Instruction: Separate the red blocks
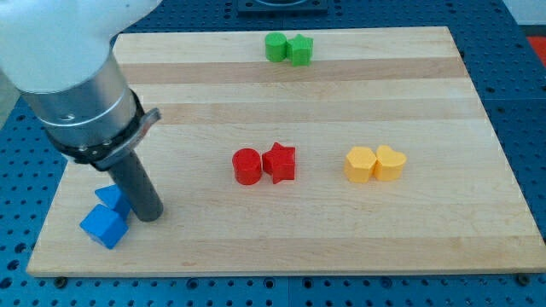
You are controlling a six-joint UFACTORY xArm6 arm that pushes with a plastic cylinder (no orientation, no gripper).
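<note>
Wooden board (478,188) on blue pegboard. Red cylinder (246,166) and red star (280,162) touching mid-board: separation not begun. Rod tip (148,215) bare, holds nothing, beside blue blocks (106,218), well apart from the reds.

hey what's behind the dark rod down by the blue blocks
Part of a blue block shows behind the rod's left side, touching a second blue block below it. The rod hides that upper block's right part. My tip sits just right of both.

Bright even overhead light; sharp focus; soft short shadows; no glare.
</note>
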